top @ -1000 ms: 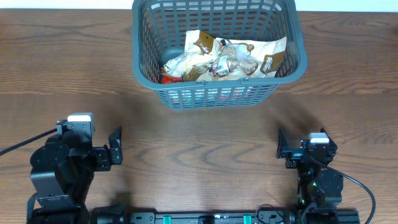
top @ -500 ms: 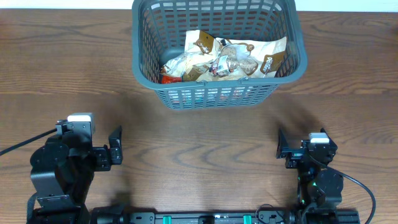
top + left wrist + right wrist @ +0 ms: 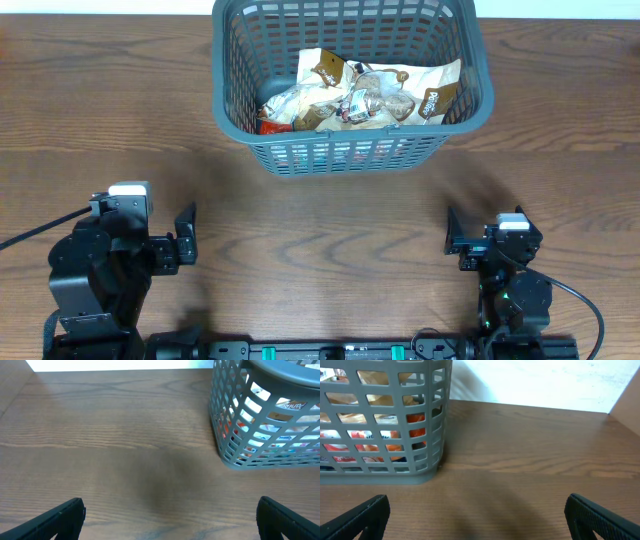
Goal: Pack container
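Overhead first: the container [image 3: 345,152] sits at 12 o'clock on the counter [image 3: 330,230], its far edge cut off by the frame. It is a dark grey plastic basket with rounded corners, sides slotted into a lattice, and walls flaring out to a thick rim. It stands upright, mouth up. The side I can see whole runs from 9 to 3 o'clock, square to me. With the far end out of frame, I cannot tell for sure that this is its long axis. Snack packets [image 3: 360,95] lie heaped inside, cream and brown, with a bit of red toward the 8 o'clock corner. My left claw [image 3: 186,240] rests at 8 o'clock and my right claw [image 3: 453,242] at 4 o'clock, both well apart from the basket.

Left wrist: the container [image 3: 260,435] fills the 2 o'clock corner, one rounded corner turned toward me, red and white packet print showing through the slots. My left claw [image 3: 170,527] is spread wide and holds nothing. Its two dark fingers [image 3: 55,520] sit at the bottom corners with only bare wood between them.

Right wrist: the container [image 3: 385,467] is at 10 o'clock, its base flat on the counter, orange-red wrappers behind the lattice. My right claw [image 3: 480,522] is likewise released and empty.
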### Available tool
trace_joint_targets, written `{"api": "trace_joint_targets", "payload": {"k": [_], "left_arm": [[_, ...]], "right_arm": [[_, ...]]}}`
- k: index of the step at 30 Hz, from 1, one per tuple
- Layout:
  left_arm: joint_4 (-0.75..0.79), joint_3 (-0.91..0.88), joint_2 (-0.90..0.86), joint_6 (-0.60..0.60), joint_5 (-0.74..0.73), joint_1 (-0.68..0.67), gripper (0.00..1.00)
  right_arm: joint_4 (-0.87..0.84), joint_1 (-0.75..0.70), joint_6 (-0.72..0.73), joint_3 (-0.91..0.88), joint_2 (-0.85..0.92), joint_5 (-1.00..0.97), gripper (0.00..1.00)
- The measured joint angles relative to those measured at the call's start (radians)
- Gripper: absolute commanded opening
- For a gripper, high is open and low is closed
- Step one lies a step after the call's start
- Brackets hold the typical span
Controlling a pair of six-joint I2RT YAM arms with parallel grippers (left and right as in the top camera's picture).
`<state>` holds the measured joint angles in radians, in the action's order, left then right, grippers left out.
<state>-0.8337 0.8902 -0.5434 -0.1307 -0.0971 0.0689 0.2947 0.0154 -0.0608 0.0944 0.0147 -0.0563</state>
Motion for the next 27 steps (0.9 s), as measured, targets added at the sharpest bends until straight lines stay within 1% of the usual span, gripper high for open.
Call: {"api": "trace_joint_targets", "payload": {"k": [13,16,21,24,27], "left_arm": [[-0.002,0.0,0.01,0.0,0.0,-0.005,0.98],[-0.003,0.0,0.055,0.0,0.004,-0.033,0.99],[0.013,-0.015,0.208,0.014,-0.034,-0.113,0.99],[0.108,-0.102,0.314,0.024,-0.069,-0.147,0.98],[0.306,-0.252,0.393,0.027,-0.087,-0.156,0.98]], "right_arm": [[0.0,0.0,0.0,0.0,0.0,0.0,0.99],[0.0,0.0,0.0,0.0,0.0,0.0,0.99],[0.0,0.0,0.0,0.0,0.0,0.0,1.0],[0.0,0.0,0.0,0.0,0.0,0.0,0.99],[0.0,0.0,0.0,0.0,-0.001,0.001,0.99]]}}
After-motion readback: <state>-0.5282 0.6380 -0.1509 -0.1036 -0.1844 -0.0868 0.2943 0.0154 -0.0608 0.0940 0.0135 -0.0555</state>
